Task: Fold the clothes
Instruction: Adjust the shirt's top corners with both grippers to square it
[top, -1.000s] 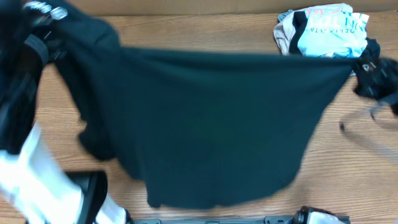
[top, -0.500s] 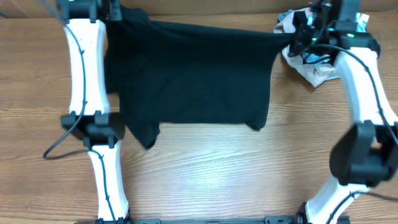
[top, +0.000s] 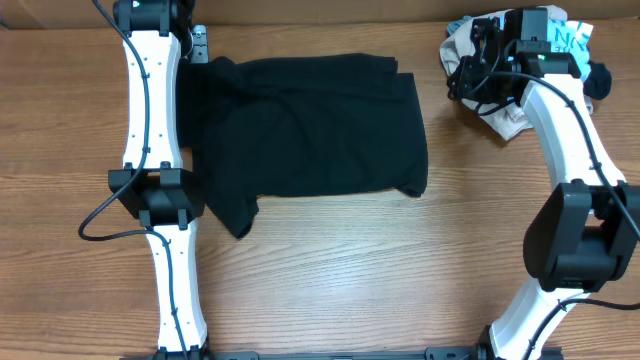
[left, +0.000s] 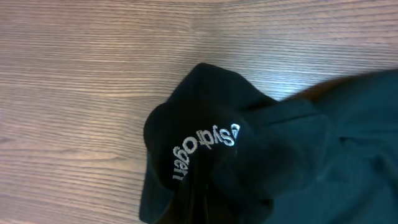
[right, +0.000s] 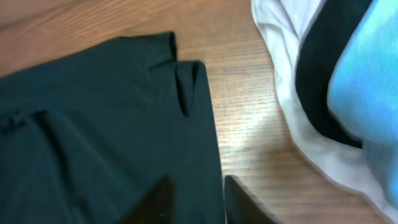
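Note:
A black shirt (top: 310, 130) lies spread on the wooden table, with one sleeve trailing to the front left. In the left wrist view its sleeve with white lettering (left: 205, 143) is bunched up at my left gripper (left: 208, 208), which looks shut on that fabric. In the overhead view the left gripper (top: 200, 48) is at the shirt's far left corner. My right gripper (right: 199, 199) is open, its fingers clear of the shirt's right edge (right: 112, 124) and holding nothing. In the overhead view it (top: 462, 80) hovers just right of the shirt's far right corner.
A heap of other clothes (top: 555, 40), white, cyan and black, lies at the far right corner beside the right gripper. It also shows in the right wrist view (right: 367, 81). Bare wooden table (top: 350, 280) lies in front of the shirt.
The shirt was held stretched in the air between both grippers and now lies on the table. The right gripper has let go of its corner and opened.

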